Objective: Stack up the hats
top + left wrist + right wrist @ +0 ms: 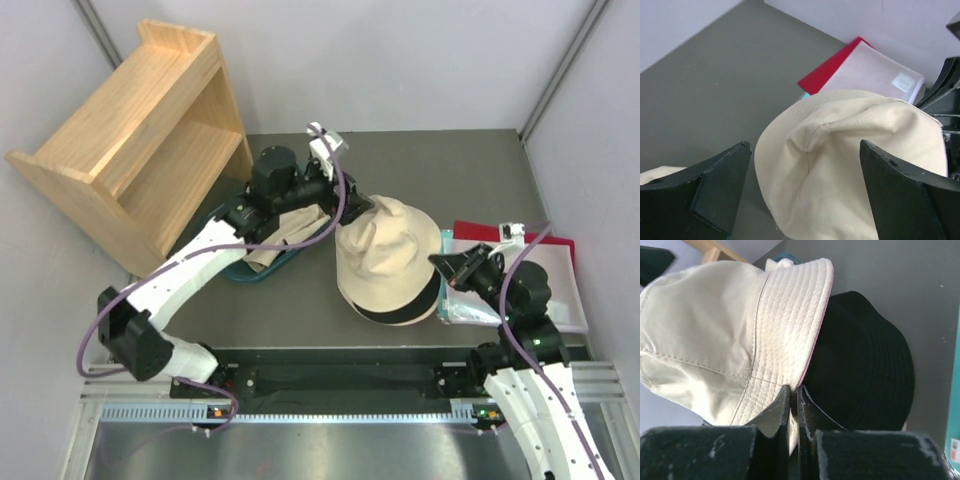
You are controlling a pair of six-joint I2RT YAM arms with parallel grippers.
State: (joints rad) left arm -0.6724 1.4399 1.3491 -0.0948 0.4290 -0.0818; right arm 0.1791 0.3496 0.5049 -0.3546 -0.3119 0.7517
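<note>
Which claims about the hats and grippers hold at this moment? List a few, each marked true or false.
1. The right gripper is shut on the brim of the cream hat. True.
2. The left gripper clamps the cream hat. False: its jaws stand open, with the crown between them.
3. A black hat lies under the cream hat. True.
4. The red folder lies beside the left gripper. False: it lies near the right gripper.

Bright, even overhead light casts soft shadows; close foregrounds look slightly blurred (both wrist views).
</note>
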